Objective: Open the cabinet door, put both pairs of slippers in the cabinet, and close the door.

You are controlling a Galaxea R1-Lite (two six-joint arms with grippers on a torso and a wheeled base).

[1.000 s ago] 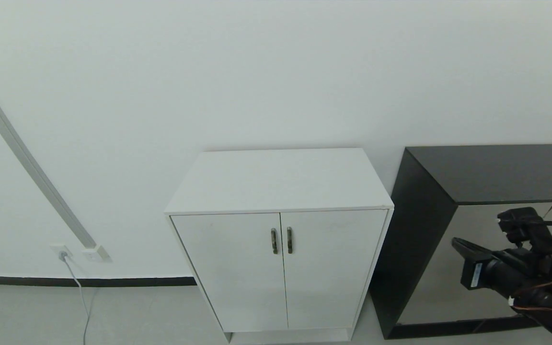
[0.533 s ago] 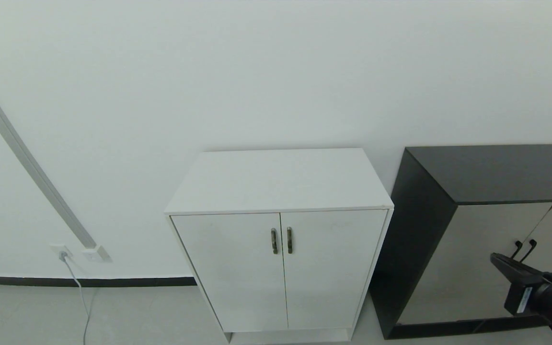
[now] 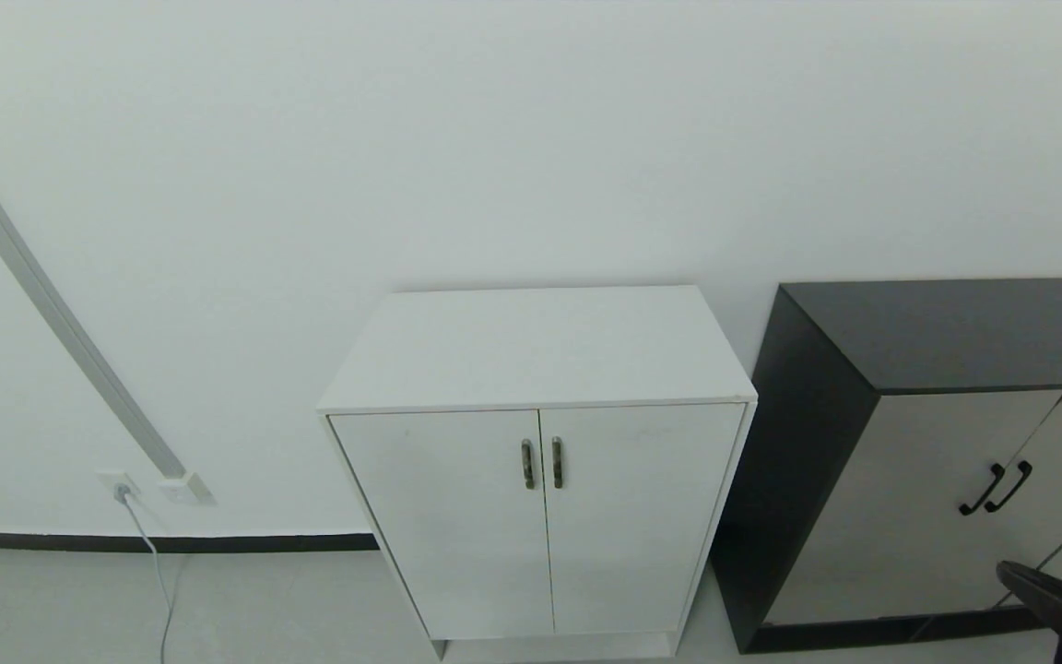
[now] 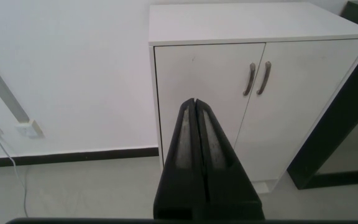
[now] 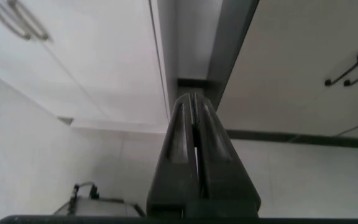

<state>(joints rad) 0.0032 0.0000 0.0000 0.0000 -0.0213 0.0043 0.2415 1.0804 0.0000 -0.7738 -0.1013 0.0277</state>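
With the white cabinet [image 3: 536, 350] at lower middle of the frame and its doors [image 3: 443, 526] shut, opening well likely means parting the left claw [image 4: 195, 106] or right claw [image 5: 194, 99], both pinched closed and empty, then gripping one centre handle [image 3: 557, 462] squarely.

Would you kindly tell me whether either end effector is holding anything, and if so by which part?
Nothing is held: the left end effector and the right end effector are both shut and empty.
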